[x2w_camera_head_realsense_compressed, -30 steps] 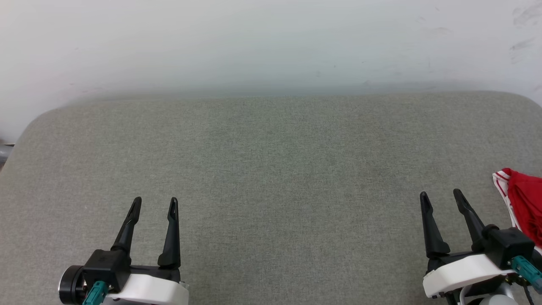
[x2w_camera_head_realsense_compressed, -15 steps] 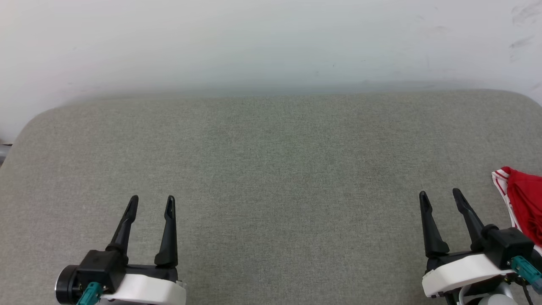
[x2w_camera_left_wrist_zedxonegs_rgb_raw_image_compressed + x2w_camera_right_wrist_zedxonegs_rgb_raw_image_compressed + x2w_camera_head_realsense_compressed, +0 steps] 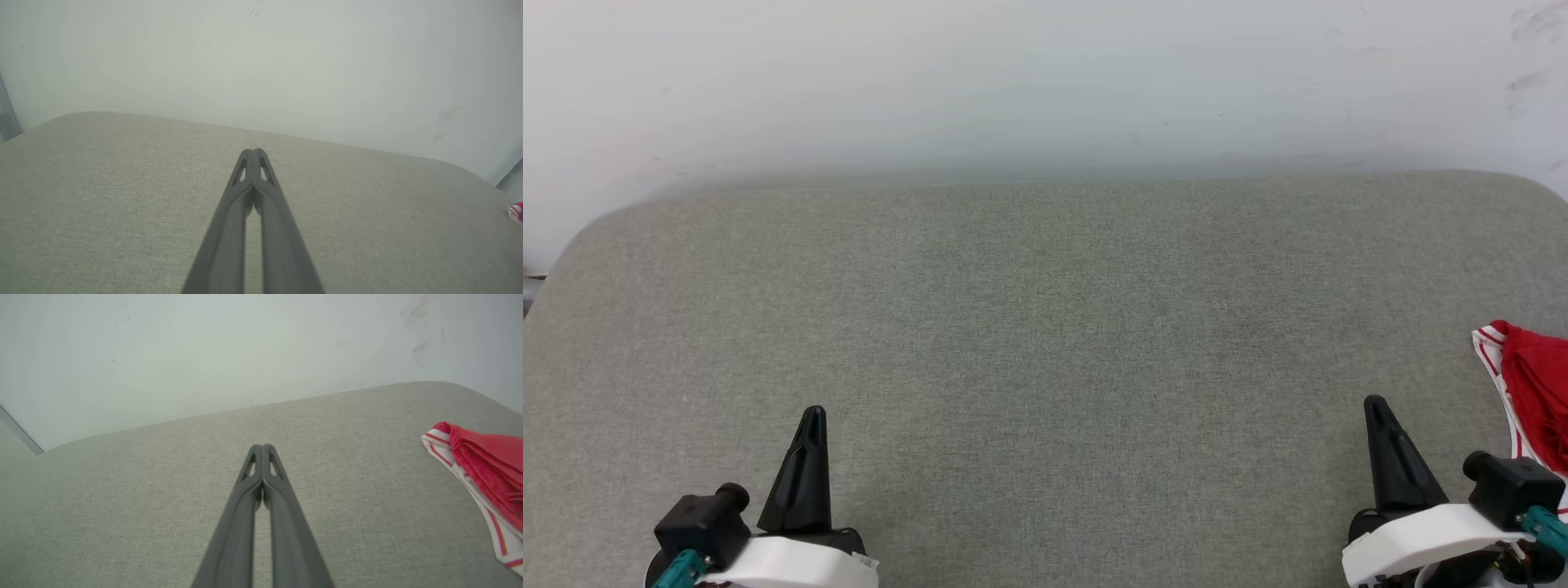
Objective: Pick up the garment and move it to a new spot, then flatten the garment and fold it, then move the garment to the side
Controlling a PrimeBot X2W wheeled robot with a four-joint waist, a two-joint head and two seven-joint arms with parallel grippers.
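Observation:
The garment (image 3: 1535, 392), red with white-and-red striped trim, lies bunched at the right edge of the grey padded surface; in the right wrist view the garment (image 3: 486, 469) lies to the right of the fingers, and a small corner of the garment (image 3: 517, 212) shows at the far right of the left wrist view. My left gripper (image 3: 812, 412) sits at the lower left, shut with nothing in it; its fingertips (image 3: 253, 154) press together. Near the lower right, just left of the garment and apart from it, my right gripper (image 3: 1376, 402) is shut and empty, its fingertips (image 3: 262, 450) touching.
The grey fabric surface (image 3: 1045, 327) spreads wide between the two grippers, with rounded far corners. A pale wall (image 3: 1045, 82) rises right behind its far edge.
Both grippers have gone from open to shut, each with nothing between its fingers. Both have drawn back a little toward the near edge. The garment has not moved.

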